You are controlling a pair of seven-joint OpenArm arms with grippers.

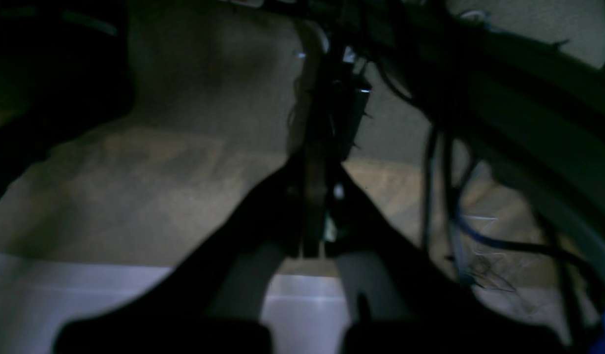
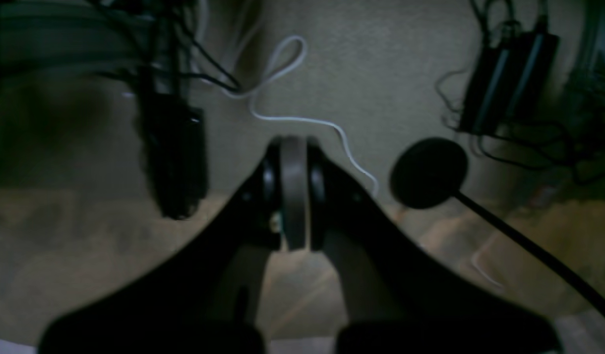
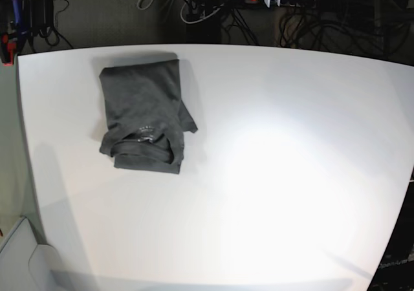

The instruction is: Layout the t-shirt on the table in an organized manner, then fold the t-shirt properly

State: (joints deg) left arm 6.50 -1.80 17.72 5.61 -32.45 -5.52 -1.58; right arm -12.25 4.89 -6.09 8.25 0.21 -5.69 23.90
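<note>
shirt: dark charcoal-grey short-sleeved cloth t-shirt lies in a compact folded bundle, collar & small neck label facing up near its front edge, one sleeve corner poking out at its side. It sits toward the far corner of the large smooth white tabletop, on the base view's left, i.e. your right arm's side.

L tool: left gripper has its jaws pressed together, nothing between them. It hangs off the table; below it only floor, cables & a pale strip that may be the table edge.

R tool: right gripper likewise closed tight & empty, also over floor, with a white cable and a black round-headed object beyond its tips. Shirt shows in neither wrist view.

arms: only the tips of both arms appear at the top edge of the base view, so both sit well apart from the shirt.

step: judging by the bundle, either the fold is done & you're parked, or layout hasn't begun; can't tell which from this alone.

next: if starting, you need to bring the right tool over the table, spread its jaws, pinch a top layer edge of the bundle & peel it open flat.

risk: grabbing several layers at once would drag the whole bundle.
</note>
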